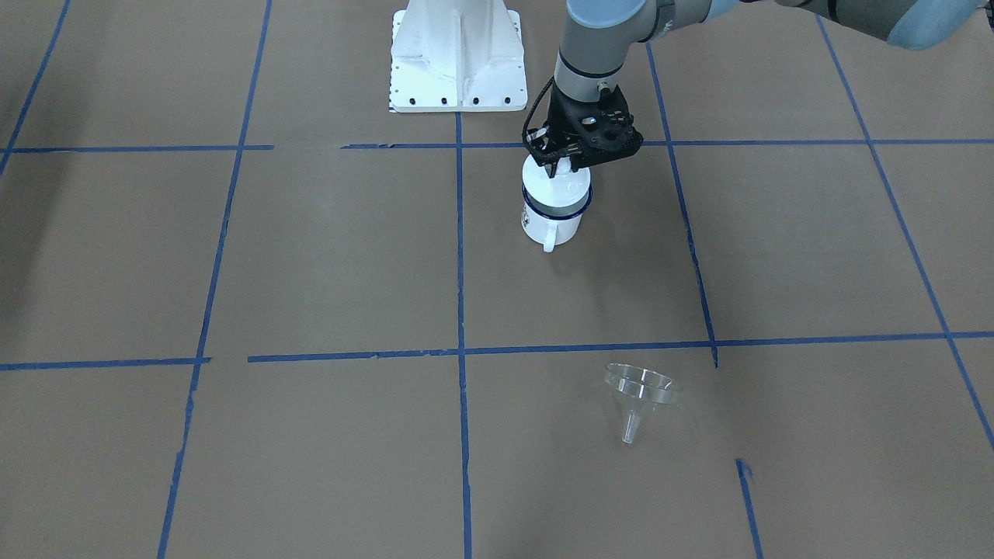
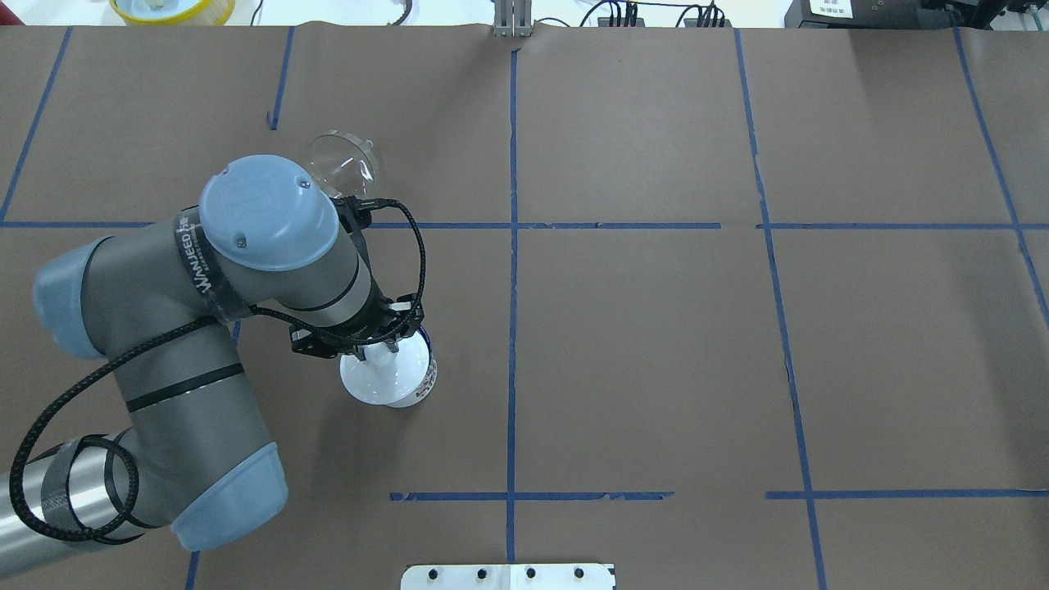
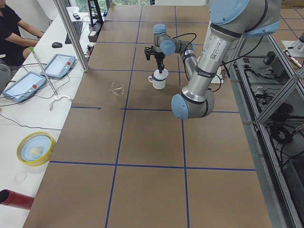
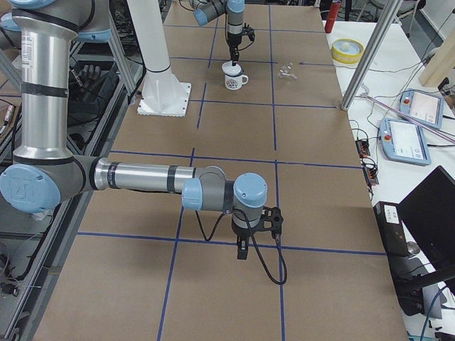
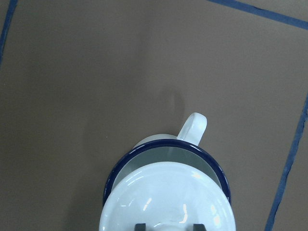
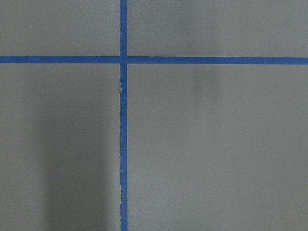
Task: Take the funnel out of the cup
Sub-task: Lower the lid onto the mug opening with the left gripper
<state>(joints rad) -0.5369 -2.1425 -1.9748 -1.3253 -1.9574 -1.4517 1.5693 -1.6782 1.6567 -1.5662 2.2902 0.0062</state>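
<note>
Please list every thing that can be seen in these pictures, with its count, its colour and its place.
funnel: one, clear, lying on the table, apart from the cup.
cup: one, white with a dark blue rim, upright below the left gripper.
lid: one, white, over the cup's mouth.
table: one, covered in brown paper.
tape lines: several, blue, a grid on the table.
base plate: one, white, at the robot's edge.
side bench: one, white, beside the table.
bowl: one, yellow, on the bench.
tablets: two, grey, on the bench.
person: one, dark shirt, at the bench.
left gripper: black, fingers shut on the lid's knob.
right gripper: black, over bare table, open.
</note>
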